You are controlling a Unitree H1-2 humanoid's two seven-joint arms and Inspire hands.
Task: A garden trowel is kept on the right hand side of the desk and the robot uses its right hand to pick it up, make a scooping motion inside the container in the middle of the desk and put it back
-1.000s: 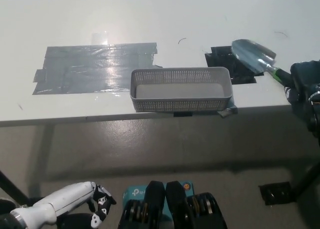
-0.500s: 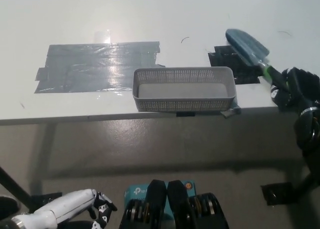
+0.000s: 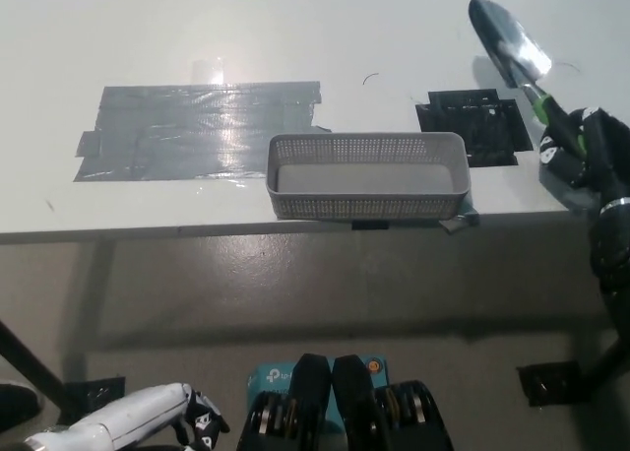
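The garden trowel (image 3: 509,47) has a shiny metal blade and a green-and-black handle. My black right hand (image 3: 581,156) is shut on the handle at the desk's right edge, and the blade points up and away, right of the black tape patch (image 3: 474,124). The grey mesh container (image 3: 367,175) sits at the desk's front edge in the middle, left of the trowel, and looks empty. My white left hand (image 3: 148,421) rests low at the bottom left, below the desk; its fingers are too cut off to read.
A large patch of grey tape (image 3: 202,131) lies on the white desk (image 3: 295,28) left of the container. Below the desk edge is bare floor, with a small black piece (image 3: 549,380) at the lower right.
The right hand has lifted the trowel and swung its blade up and to the right, off the black tape patch. The left hand has sunk lower. The whole picture has shifted slightly.
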